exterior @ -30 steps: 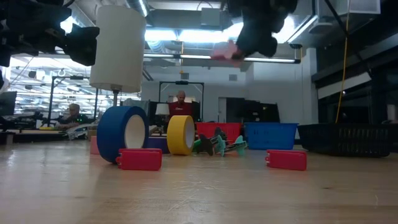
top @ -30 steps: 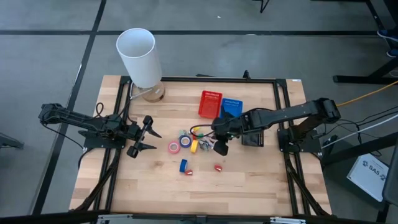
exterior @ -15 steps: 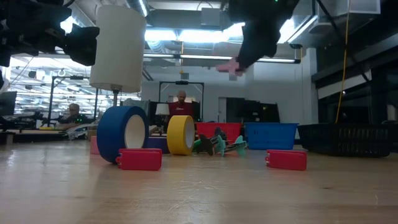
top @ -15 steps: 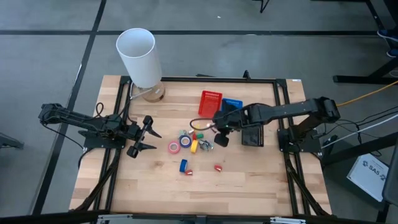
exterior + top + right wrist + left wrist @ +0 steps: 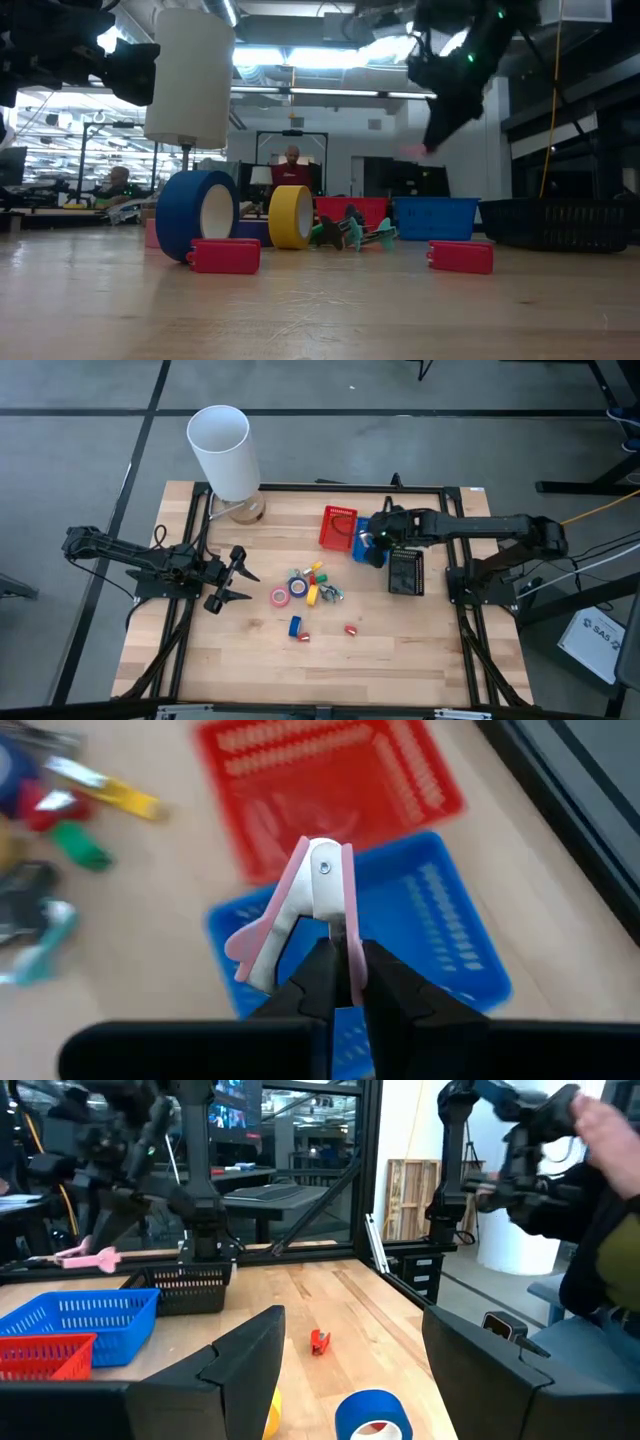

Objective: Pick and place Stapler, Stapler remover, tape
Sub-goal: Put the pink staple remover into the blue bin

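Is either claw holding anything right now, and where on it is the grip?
The right claw pinches a pink staple remover at one end, above the blue basket. The left claw is open, holding nothing.

My right gripper point(image 5: 338, 982) is reached out above the table's far right, fingers pinched tight. My left gripper point(image 5: 243, 576) waits low at the left side, fingers part open.

Open wood front and left; clutter mid-table.
Tape rolls point(image 5: 288, 593) and small pieces crowd the centre; red basket point(image 5: 338, 526), blue basket point(image 5: 364, 538), black basket point(image 5: 405, 571) and the white cylinder point(image 5: 224, 452) block the back.
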`<state>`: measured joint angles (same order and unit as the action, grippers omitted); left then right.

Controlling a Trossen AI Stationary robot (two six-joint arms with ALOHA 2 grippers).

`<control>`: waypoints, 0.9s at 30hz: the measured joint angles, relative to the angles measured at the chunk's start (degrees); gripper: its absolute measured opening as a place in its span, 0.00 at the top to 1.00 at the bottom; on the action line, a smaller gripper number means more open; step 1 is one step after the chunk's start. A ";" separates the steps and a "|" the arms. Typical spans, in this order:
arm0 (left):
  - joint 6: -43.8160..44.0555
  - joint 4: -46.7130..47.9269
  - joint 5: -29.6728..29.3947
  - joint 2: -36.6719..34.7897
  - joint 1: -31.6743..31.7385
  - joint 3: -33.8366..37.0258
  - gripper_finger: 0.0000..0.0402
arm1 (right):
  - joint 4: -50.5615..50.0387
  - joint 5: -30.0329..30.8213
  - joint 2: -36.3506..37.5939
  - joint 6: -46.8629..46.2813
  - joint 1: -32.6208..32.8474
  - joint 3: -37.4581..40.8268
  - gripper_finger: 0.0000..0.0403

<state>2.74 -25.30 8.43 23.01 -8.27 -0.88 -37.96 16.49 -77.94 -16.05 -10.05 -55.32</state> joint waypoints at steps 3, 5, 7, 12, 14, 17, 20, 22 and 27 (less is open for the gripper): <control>-0.01 0.00 -0.01 0.00 0.02 0.02 0.41 | 0.79 -1.05 1.62 -0.56 -2.68 3.59 0.92; -0.02 -0.02 0.00 0.00 0.00 0.02 0.41 | 2.00 -1.54 1.83 -1.13 -3.94 5.21 0.92; -0.02 0.00 0.00 0.02 0.02 0.00 0.41 | 3.96 -1.54 1.82 -0.70 -4.86 6.80 0.92; 0.00 -0.01 0.00 0.01 0.02 0.01 0.41 | 8.58 -1.53 -0.62 1.40 -5.99 8.96 0.92; -0.04 0.00 0.00 0.00 0.01 0.00 0.41 | 10.49 -1.28 -2.17 1.98 -6.13 9.32 0.92; 0.00 0.00 0.00 0.00 0.00 0.01 0.41 | 13.29 -1.28 -4.41 3.36 -6.13 9.54 0.92; -0.01 0.00 0.00 0.01 0.02 0.02 0.41 | 14.13 -1.25 -5.88 4.55 -6.30 9.54 0.91; 0.00 0.00 0.00 0.00 0.01 0.02 0.41 | 13.86 -1.25 -6.06 4.65 -6.61 9.54 0.89; -0.04 0.00 0.00 0.00 0.02 0.01 0.41 | 14.00 -1.42 -5.80 8.07 -6.93 9.54 0.81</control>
<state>2.70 -25.30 8.43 23.01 -8.25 -0.87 -23.96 15.07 -83.74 -7.98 -16.98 -45.78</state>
